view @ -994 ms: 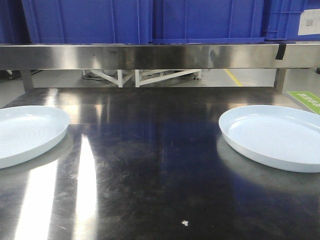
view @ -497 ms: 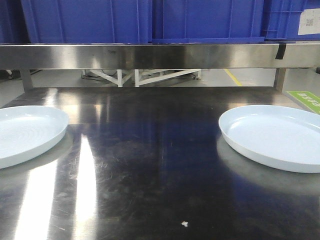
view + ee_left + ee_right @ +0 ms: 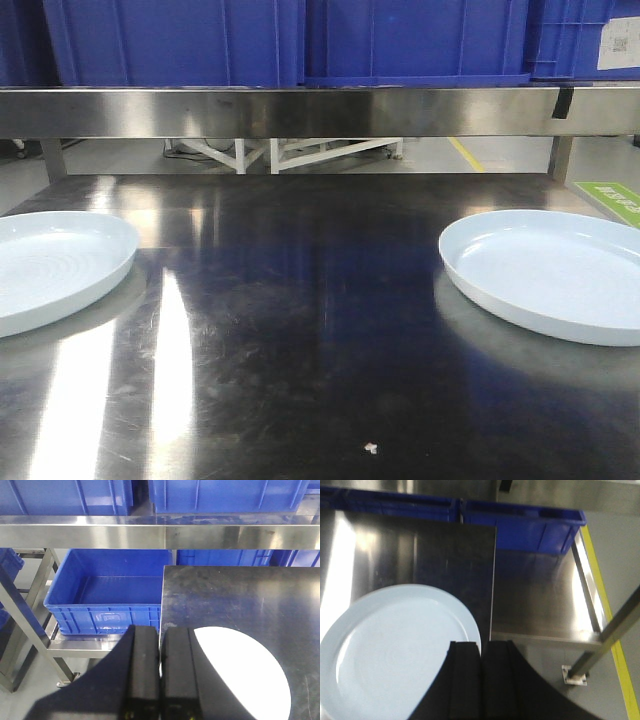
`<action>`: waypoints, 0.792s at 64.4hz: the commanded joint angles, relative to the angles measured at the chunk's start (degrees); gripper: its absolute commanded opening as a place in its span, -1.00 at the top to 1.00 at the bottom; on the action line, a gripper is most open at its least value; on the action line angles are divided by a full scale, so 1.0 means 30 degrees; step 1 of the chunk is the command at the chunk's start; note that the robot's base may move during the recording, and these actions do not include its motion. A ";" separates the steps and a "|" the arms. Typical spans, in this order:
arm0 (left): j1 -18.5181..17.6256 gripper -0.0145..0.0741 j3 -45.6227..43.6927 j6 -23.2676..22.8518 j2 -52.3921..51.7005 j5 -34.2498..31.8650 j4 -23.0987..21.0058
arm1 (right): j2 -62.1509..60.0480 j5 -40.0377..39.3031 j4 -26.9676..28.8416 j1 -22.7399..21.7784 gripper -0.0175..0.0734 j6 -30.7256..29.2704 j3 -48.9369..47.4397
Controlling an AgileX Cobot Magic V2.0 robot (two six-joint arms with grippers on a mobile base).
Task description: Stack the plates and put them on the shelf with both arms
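Two pale bluish-white plates lie apart on the steel table point(image 3: 300, 300): the left plate point(image 3: 50, 265) and the right plate point(image 3: 550, 275). Neither arm appears in the front view. In the left wrist view, my left gripper point(image 3: 160, 630) is shut with nothing in it and hovers over the table's left edge, just left of the left plate point(image 3: 245, 675). My right gripper point(image 3: 481, 647) is also shut and empty. It hangs over the right rim of the right plate point(image 3: 390, 645), by the table's right edge. The steel shelf point(image 3: 300, 110) runs across behind the table.
Blue crates point(image 3: 400, 40) fill the shelf above. A blue bin point(image 3: 105, 600) sits on a low rack left of the table. A lower steel shelf point(image 3: 540, 605) and a yellow floor line point(image 3: 615, 645) lie to the right. A white speck point(image 3: 371, 448) lies near the front edge.
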 commanded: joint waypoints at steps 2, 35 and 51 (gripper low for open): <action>-0.0066 0.48 -0.0676 -0.0056 0.0110 -0.1342 -0.0068 | 0.0333 -0.3276 -0.0070 -0.0044 0.58 -0.0115 -0.0763; -0.0066 -0.48 -0.0676 -0.0187 0.0974 -0.0651 -0.0298 | 0.2344 -0.4522 -0.0070 -0.0044 -0.49 -0.0115 -0.0763; -0.0066 -0.48 -0.0676 -0.0187 0.4653 -0.0101 -0.1533 | 0.2344 -0.4404 -0.0070 -0.0044 -0.49 -0.0115 -0.0763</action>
